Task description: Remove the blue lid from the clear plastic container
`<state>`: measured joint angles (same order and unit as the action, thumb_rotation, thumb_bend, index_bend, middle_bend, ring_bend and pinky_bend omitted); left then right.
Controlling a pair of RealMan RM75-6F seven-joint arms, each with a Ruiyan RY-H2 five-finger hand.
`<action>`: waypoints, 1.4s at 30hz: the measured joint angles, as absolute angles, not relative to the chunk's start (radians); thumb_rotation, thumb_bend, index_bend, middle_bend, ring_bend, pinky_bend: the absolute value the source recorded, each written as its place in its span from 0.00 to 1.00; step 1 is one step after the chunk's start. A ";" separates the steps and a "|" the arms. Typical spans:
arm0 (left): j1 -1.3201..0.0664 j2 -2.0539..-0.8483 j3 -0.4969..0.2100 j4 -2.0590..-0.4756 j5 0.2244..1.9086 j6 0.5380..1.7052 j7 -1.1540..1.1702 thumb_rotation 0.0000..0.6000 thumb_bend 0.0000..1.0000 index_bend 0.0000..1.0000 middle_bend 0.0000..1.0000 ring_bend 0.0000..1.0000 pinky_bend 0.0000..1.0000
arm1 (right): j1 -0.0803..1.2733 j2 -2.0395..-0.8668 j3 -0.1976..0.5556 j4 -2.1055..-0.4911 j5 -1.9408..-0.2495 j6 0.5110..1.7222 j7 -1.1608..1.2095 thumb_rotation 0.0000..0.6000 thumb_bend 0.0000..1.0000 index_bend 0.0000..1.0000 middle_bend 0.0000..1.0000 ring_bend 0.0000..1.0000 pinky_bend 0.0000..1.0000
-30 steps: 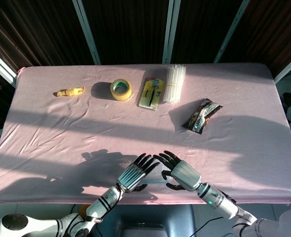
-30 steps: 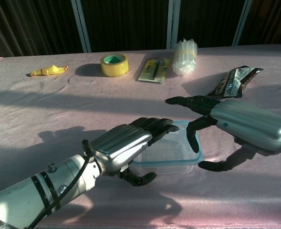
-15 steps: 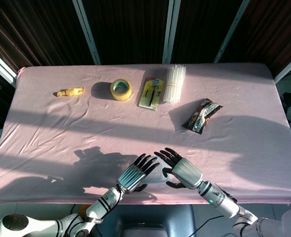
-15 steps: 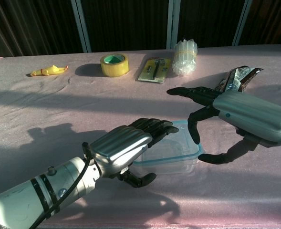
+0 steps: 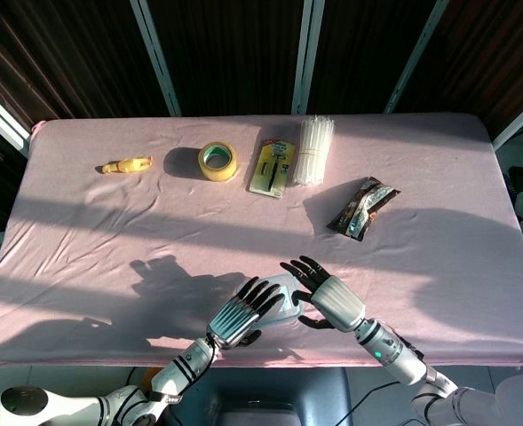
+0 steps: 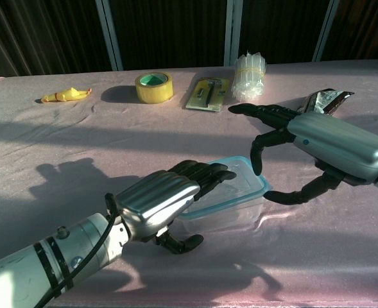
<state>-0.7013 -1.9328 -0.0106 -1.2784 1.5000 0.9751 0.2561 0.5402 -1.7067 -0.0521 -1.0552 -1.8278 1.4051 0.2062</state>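
The clear plastic container [image 6: 240,208] with its blue lid [image 6: 243,181] is near the table's front edge, tilted and raised a little off the cloth; in the head view the container [image 5: 283,297] shows between both hands. My left hand [image 6: 156,202] rests at its left end, fingers lying over the lid and thumb by its front edge. My right hand [image 6: 330,151] hovers at the right end with its fingers spread and arched over the lid. Its thumb tip sits at the lid's right corner. In the head view the left hand [image 5: 237,317] and right hand [image 5: 329,300] flank the container.
Along the far side of the pink cloth lie a yellow toy [image 5: 126,165], a tape roll [image 5: 217,161], a carded razor [image 5: 272,167] and a bundle of clear straws [image 5: 314,151]. A dark snack packet [image 5: 363,207] lies to the right, just behind the right hand.
The container has come up off the cloth and tilted up at its right end. My right hand has risen with it, and its thumb is still at the lid's right corner.
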 measured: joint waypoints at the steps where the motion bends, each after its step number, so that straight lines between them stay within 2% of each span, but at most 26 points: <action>1: -0.701 -1.932 -0.010 -1.279 1.501 0.975 0.254 1.00 0.32 0.00 0.00 0.00 0.00 | 0.541 -1.715 -0.050 -1.043 -1.829 1.414 0.213 1.00 0.42 0.64 0.10 0.00 0.02; 8: -0.699 -1.918 -0.006 -1.290 1.508 0.977 0.243 1.00 0.32 0.00 0.00 0.00 0.00 | 0.552 -1.765 -0.044 -0.965 -1.850 1.467 0.239 1.00 0.44 0.65 0.11 0.00 0.02; 16: -0.698 -1.908 -0.007 -1.296 1.519 0.988 0.245 1.00 0.32 0.00 0.00 0.00 0.00 | 0.564 -1.783 -0.056 -0.951 -1.850 1.445 0.228 1.00 0.45 0.69 0.13 0.00 0.02; 20: -0.698 -1.905 -0.008 -1.298 1.521 0.990 0.242 1.00 0.32 0.00 0.00 0.00 0.00 | 0.568 -1.785 -0.060 -0.953 -1.849 1.438 0.222 1.00 0.52 0.72 0.14 0.00 0.02; 25: -0.697 -1.894 -0.009 -1.305 1.529 1.003 0.230 1.00 0.32 0.00 0.00 0.00 0.00 | 0.574 -1.786 -0.063 -0.953 -1.851 1.433 0.212 1.00 0.74 0.79 0.16 0.00 0.02; 31: -0.698 -1.878 -0.009 -1.305 1.575 1.050 0.186 1.00 0.32 0.00 0.00 0.00 0.00 | 0.573 -1.782 -0.067 -0.943 -1.848 1.438 0.200 1.00 0.87 0.80 0.17 0.00 0.02; 34: -0.698 -1.866 -0.007 -1.302 1.600 1.072 0.155 1.00 0.32 0.00 0.00 0.00 0.00 | 0.573 -1.781 -0.068 -0.937 -1.847 1.444 0.203 1.00 0.90 0.81 0.18 0.00 0.02; 42: -0.695 -1.846 -0.003 -1.301 1.629 1.109 0.100 1.00 0.33 0.00 0.00 0.00 0.00 | 0.575 -1.763 -0.056 -0.949 -1.844 1.477 0.207 1.00 0.90 0.81 0.18 0.00 0.02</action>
<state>-0.6950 -1.8462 -0.0025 -1.3015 1.6287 1.1091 0.1002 0.5751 -1.7626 -0.0559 -0.9488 -1.8440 1.4766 0.2073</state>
